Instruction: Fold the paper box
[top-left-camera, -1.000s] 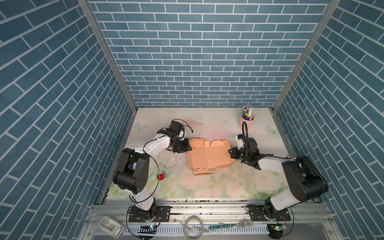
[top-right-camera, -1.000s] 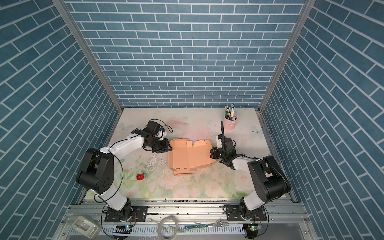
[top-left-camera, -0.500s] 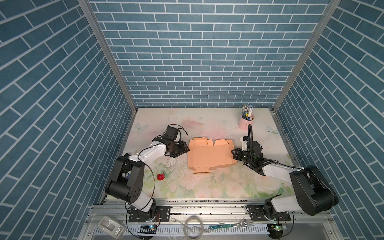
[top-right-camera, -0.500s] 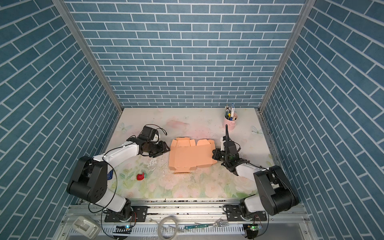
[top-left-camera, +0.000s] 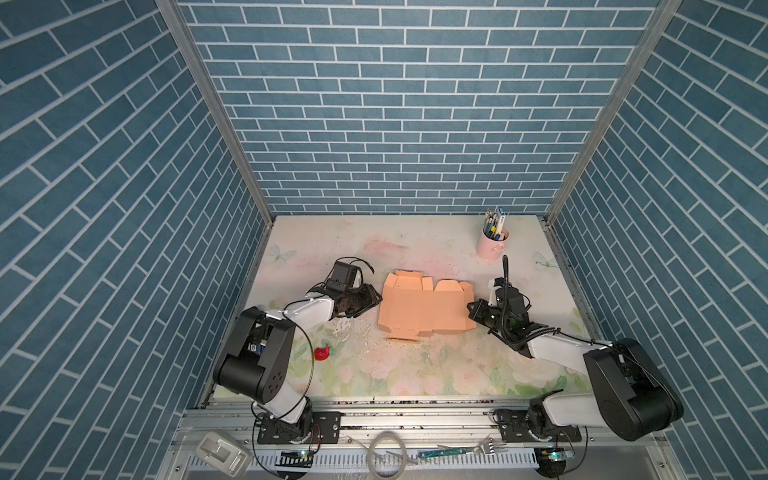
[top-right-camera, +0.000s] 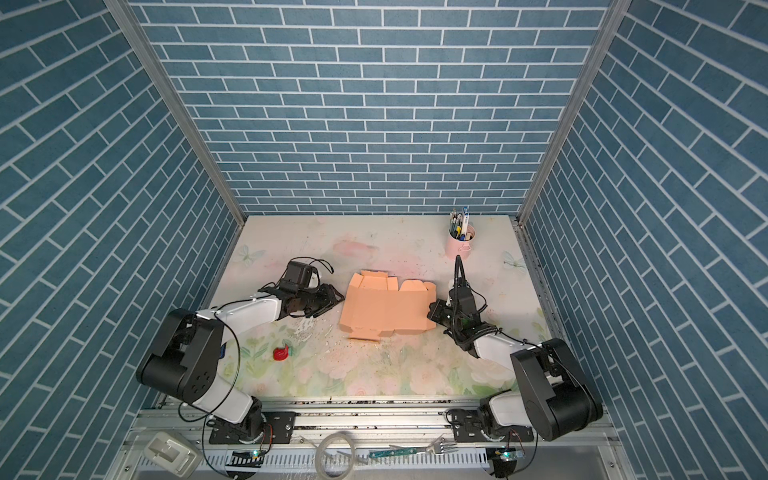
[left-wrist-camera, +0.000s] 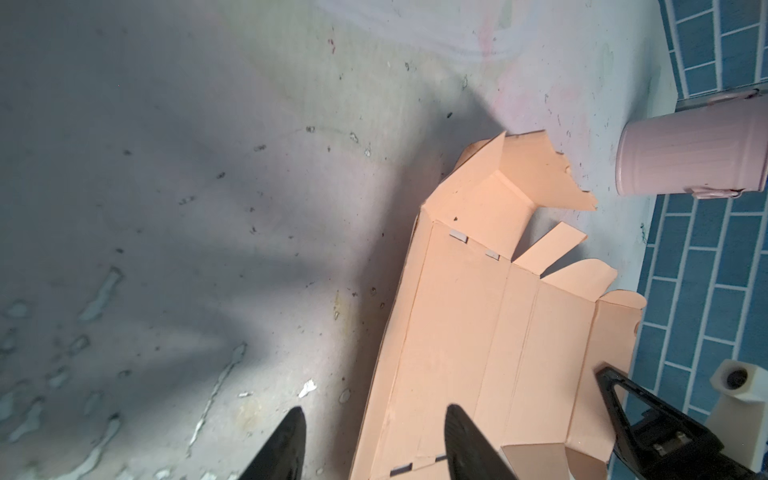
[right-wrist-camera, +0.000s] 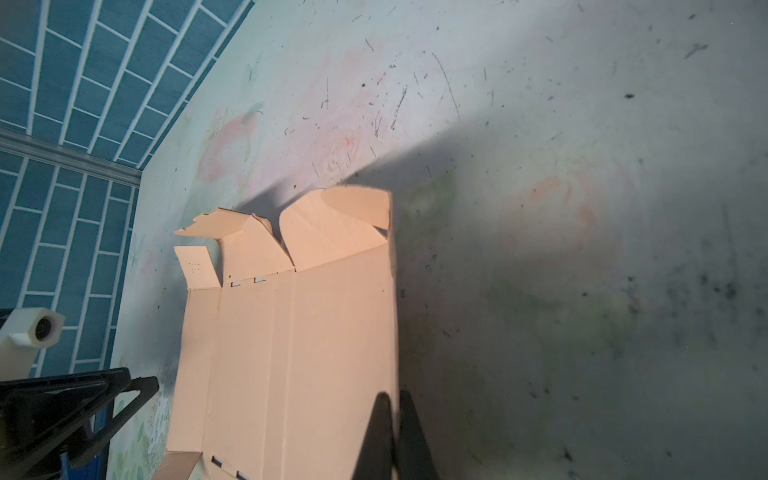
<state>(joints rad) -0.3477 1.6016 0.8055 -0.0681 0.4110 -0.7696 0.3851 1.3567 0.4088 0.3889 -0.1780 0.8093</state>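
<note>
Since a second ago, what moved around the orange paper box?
The right fingers, shut on the paper box, dragged its edge slightly rightward in the top views, straightening it a little. The left fingers backed off the opposite edge, then returned, open astride it. The pink cup and red piece stayed put.

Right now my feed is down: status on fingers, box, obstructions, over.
Open left fingers astride one edge of the paper box; right fingers shut on the opposite edge. Box mostly flat, far flaps raised. Nothing in the way; pen cup stands apart.

Blue brick walls (top-left-camera: 415, 124), worn floral tabletop (top-left-camera: 374, 374)
</note>
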